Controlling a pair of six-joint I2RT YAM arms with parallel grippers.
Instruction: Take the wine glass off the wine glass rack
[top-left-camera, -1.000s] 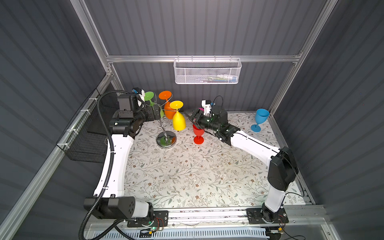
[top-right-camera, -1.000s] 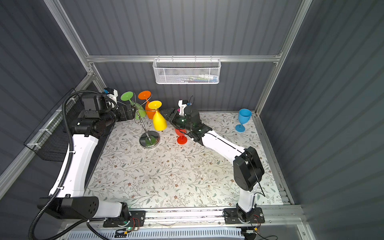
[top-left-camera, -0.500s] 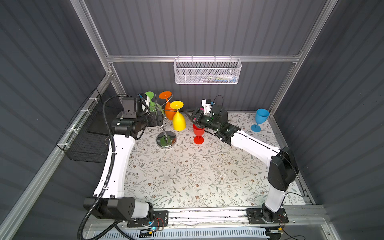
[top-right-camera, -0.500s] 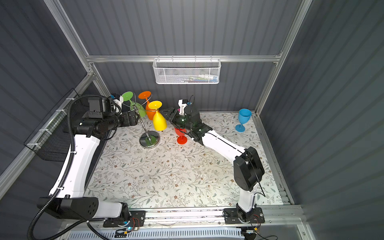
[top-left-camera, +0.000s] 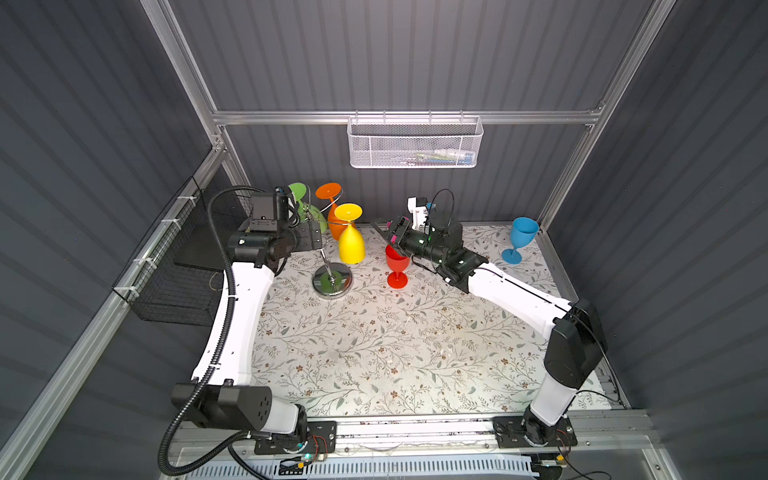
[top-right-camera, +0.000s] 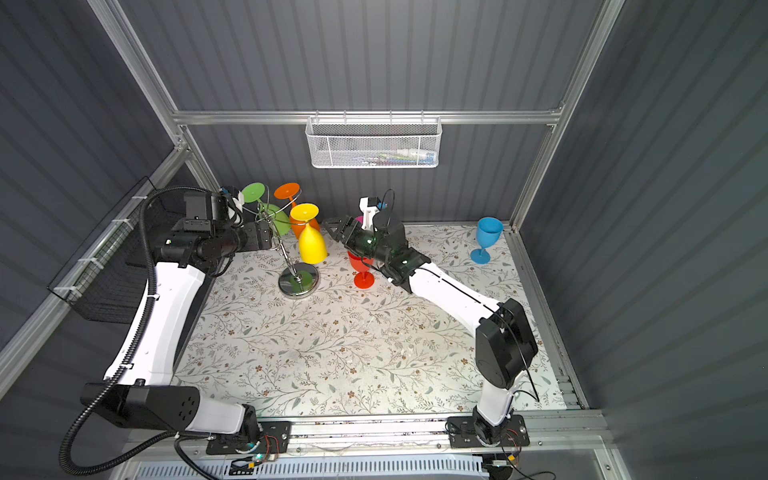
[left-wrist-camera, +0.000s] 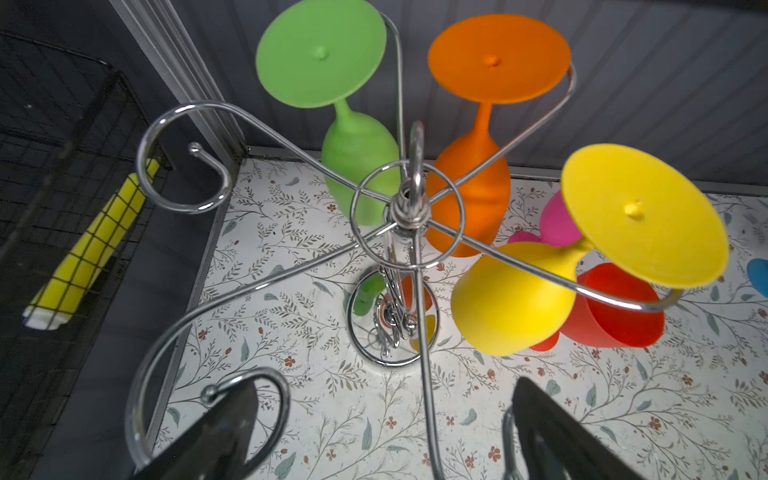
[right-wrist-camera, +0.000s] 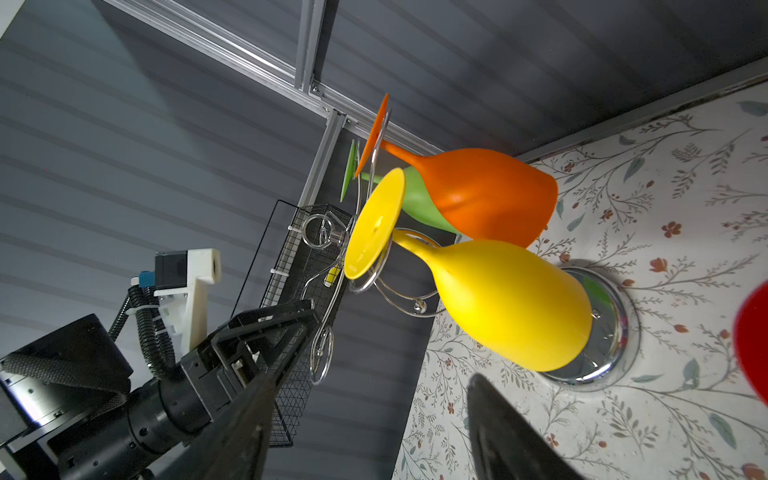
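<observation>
Gaping empty, left hand (top-left-camera: 319, 239) and right hand (top-left-camera: 382, 232) flank the matte yellow glass (top-left-camera: 351, 246) on the curled chrome rack (top-left-camera: 332, 282).

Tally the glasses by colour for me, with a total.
green glass: 1
orange glass: 1
yellow glass: 1
red glass: 1
blue glass: 1
pink glass, mostly hidden: 1
Total: 6

Both top views look from high above the front edge, down toward the back wall, over the whole floral-patterned desk (top-left-camera: 374, 353). The left wrist camera sits close above the shiny chrome wire rack (left-wrist-camera: 409, 203), facing down. The right wrist camera, seemingly rolled sideways, looks low across that rack; both wrist views share the hanging yellow plastic wine glass (right-wrist-camera: 511, 303).
</observation>
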